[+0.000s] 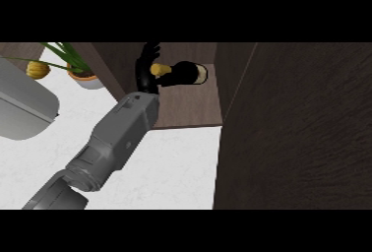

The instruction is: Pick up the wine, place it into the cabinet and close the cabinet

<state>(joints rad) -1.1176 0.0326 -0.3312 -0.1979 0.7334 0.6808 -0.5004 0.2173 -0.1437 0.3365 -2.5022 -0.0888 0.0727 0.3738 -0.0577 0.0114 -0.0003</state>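
Observation:
The wine bottle (186,73) is dark, with a yellow cap toward my hand and a pale band at its far end. It lies crosswise in the view inside the open cabinet (190,106), over its brown shelf. My left hand (147,74) reaches into the cabinet from the lower left, just left of the bottle's cap. Its fingers (150,51) point up and are spread, not wrapped round the bottle. My right hand does not show.
The cabinet's dark open door (291,128) fills the right side of the view. A potted plant (85,76) and a yellow fruit (38,70) stand at the back left, and a grey appliance (25,108) beside them on the white counter (167,167).

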